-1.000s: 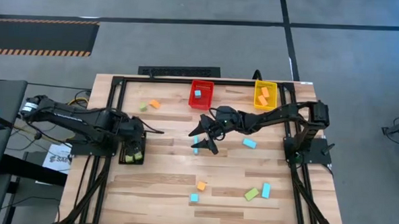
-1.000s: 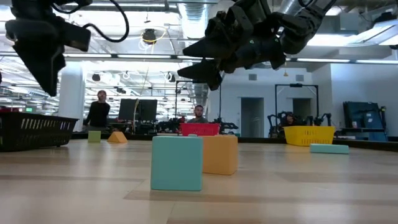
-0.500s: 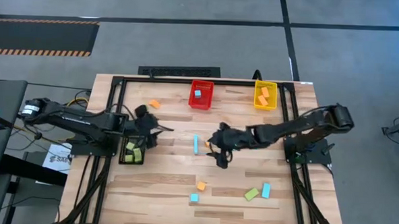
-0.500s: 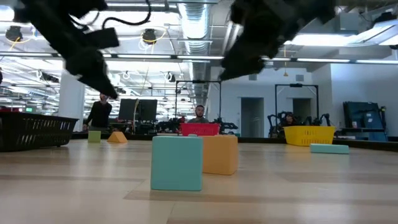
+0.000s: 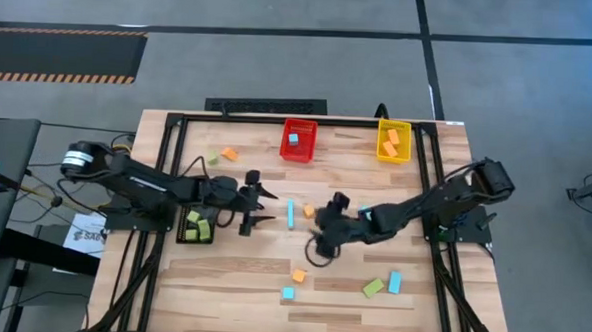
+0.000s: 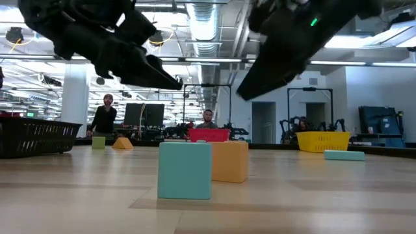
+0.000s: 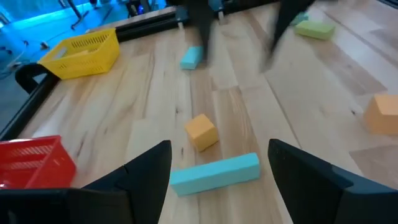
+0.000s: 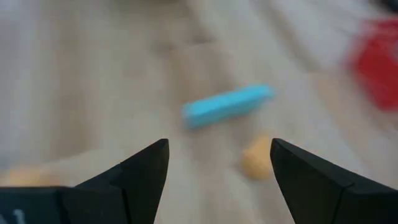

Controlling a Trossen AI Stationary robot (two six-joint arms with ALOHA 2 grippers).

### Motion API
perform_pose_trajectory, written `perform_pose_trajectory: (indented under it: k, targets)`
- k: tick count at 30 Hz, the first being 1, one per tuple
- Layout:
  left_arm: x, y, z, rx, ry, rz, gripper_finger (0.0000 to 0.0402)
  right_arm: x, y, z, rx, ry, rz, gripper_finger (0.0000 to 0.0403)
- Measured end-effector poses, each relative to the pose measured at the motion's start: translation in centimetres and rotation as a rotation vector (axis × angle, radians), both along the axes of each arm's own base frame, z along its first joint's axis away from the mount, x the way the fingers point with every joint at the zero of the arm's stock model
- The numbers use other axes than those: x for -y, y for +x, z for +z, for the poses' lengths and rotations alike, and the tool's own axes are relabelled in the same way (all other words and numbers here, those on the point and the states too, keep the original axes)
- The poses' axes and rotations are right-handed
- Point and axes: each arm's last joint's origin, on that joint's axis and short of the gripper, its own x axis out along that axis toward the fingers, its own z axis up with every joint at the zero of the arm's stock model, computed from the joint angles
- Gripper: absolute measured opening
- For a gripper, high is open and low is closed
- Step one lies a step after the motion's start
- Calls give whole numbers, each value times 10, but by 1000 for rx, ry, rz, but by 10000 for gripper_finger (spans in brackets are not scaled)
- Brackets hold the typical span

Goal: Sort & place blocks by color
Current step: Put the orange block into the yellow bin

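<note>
A light blue bar (image 5: 290,213) lies flat on the table's middle, with an orange cube (image 7: 201,131) just to its right. My left gripper (image 5: 263,205) is open and hangs a little left of the bar, pointing at it; in the left wrist view the bar (image 7: 214,173) lies between the fingers' lines, untouched. My right gripper (image 5: 322,224) is open too and hovers right of the bar and cube, facing them; its wrist view shows the bar (image 8: 227,104) and cube (image 8: 256,157) ahead. Other blocks lie scattered: orange (image 5: 229,154), green (image 5: 212,158), orange (image 5: 298,275), blue (image 5: 287,294), green (image 5: 374,287), blue (image 5: 394,281).
A red bin (image 5: 298,139) holding a blue block and a yellow bin (image 5: 393,140) holding orange blocks stand at the far edge. A black bin (image 5: 195,226) with green blocks sits at the left, under my left arm. A blue block (image 5: 366,211) lies beside my right arm.
My left gripper has swung from above the black bin toward the table's middle and the blue bar, tipping from pointing down to well tilted. My right gripper has drawn back from the bar toward the table's right and near side. The bar lies still.
</note>
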Motion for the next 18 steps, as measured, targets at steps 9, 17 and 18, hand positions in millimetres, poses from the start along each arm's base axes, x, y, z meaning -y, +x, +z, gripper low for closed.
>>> perform_pose_trajectory:
  k: [9,17,18]
  targets:
    - [-6,2,-3,3,-6,140,254,14,16,-41,63,131,-293,301]
    - [-19,0,-4,-16,-36,184,254,20,19,-61,89,151,-446,301]
    - [-20,0,-4,-13,-43,188,254,21,19,-64,85,155,-454,301]
